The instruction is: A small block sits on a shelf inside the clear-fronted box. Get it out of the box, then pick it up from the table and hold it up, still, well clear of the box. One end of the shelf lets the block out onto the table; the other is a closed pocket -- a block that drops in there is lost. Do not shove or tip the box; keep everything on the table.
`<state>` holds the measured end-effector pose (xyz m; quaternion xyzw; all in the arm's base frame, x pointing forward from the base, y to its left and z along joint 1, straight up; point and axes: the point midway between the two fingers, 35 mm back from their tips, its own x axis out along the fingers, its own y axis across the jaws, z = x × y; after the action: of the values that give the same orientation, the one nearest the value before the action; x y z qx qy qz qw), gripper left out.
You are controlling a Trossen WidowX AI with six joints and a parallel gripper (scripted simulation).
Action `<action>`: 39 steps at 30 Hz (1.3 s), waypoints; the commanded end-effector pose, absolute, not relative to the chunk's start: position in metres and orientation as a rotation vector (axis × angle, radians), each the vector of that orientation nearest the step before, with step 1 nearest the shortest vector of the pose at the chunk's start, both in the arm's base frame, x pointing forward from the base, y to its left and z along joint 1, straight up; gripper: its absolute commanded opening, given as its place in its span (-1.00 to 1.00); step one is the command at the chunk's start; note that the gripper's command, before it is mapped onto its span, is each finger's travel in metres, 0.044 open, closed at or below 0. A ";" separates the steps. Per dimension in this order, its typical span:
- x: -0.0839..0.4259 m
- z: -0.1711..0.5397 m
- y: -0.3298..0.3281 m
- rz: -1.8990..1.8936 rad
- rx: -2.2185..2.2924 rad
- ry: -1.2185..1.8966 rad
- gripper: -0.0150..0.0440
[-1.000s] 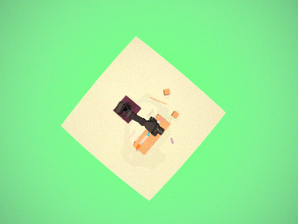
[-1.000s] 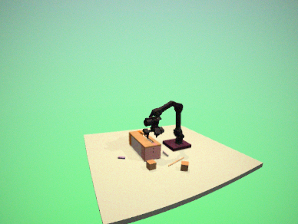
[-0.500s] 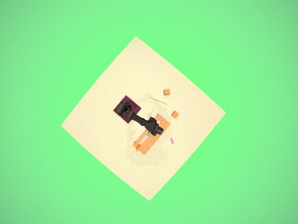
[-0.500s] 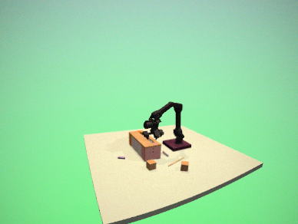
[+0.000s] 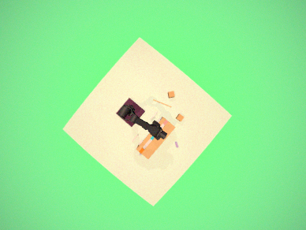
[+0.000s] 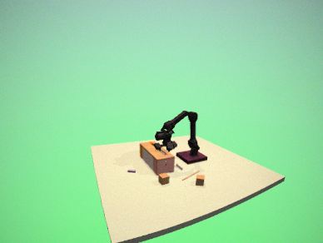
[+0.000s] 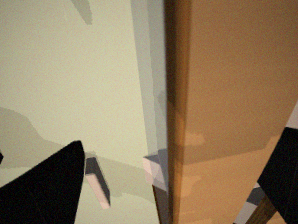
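Observation:
The orange box (image 5: 154,150) (image 6: 165,165) (image 7: 230,85) stands upright on the table, with a slot along its top. A small teal block (image 5: 152,138) shows in the slot near the box's middle in the top view; it is hidden in the exterior view and I cannot make it out in the wrist view. My gripper (image 5: 158,131) (image 6: 165,148) (image 7: 155,136) is open and empty, low over the box's top. In the wrist view one finger is on the table side of the box's long edge and the other is over the top. Whether a finger touches the box cannot be told.
Two orange cubes (image 5: 171,94) (image 5: 180,117) (image 6: 200,180) (image 6: 164,179) and a thin stick (image 5: 162,103) (image 6: 191,175) lie beyond one box end. A purple piece (image 5: 177,144) (image 6: 131,171) lies by one long side, a pale piece (image 6: 179,166) (image 7: 98,185) between box and arm base (image 6: 191,157).

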<state>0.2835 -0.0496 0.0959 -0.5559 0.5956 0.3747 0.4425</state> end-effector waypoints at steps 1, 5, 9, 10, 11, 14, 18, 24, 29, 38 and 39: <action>0.282 0.096 -0.060 0.925 -1.380 1.477 0.86; 0.281 0.096 -0.070 0.925 -1.380 1.478 0.86; 0.281 0.096 -0.076 0.925 -1.381 1.479 0.86; 0.281 0.096 -0.074 0.925 -1.381 1.478 0.86; 0.281 0.096 -0.072 0.925 -1.381 1.478 0.86; 0.281 0.096 -0.064 0.925 -1.380 1.478 0.86; 0.280 0.096 -0.062 0.926 -1.380 1.478 0.86; 0.280 0.096 -0.065 0.925 -1.380 1.478 0.86; 0.280 0.096 -0.070 0.925 -1.380 1.478 0.86; 0.279 0.096 -0.079 0.925 -1.381 1.479 0.86; 0.279 0.096 -0.080 0.924 -1.381 1.479 0.86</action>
<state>0.2791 -0.0759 0.0952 -0.5552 0.5966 0.3740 0.4426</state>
